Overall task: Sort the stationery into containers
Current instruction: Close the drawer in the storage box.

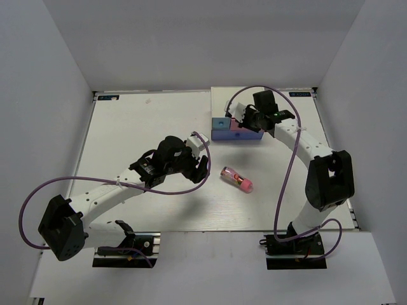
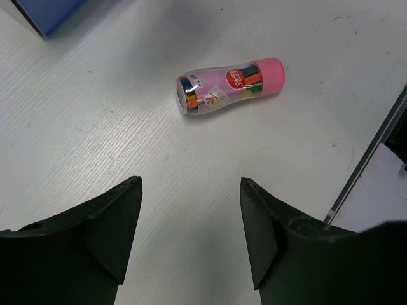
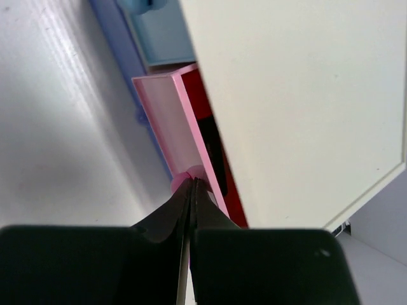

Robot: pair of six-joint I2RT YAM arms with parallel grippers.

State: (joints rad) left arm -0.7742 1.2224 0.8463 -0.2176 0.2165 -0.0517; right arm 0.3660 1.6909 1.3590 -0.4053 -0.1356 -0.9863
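White ribbed table [image 1: 140, 127]. Lying on its side just right of frame centre: pink-and-clear tube [image 1: 236, 180], cap toward lower right. Standing at upper centre-right, at far edge: white cabinet [image 1: 222, 101].

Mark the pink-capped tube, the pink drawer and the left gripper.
pink-capped tube [image 2: 222, 88]: left wrist view, clear mid-body.
pink drawer [image 3: 166, 117]: right wrist view, pale pink panel.
left gripper [image 2: 189, 187]: left wrist view, midway between its open fingertips.

Tube [image 2: 229, 86] glossy clear plastic; table [image 2: 95, 127] matt, ribbed.
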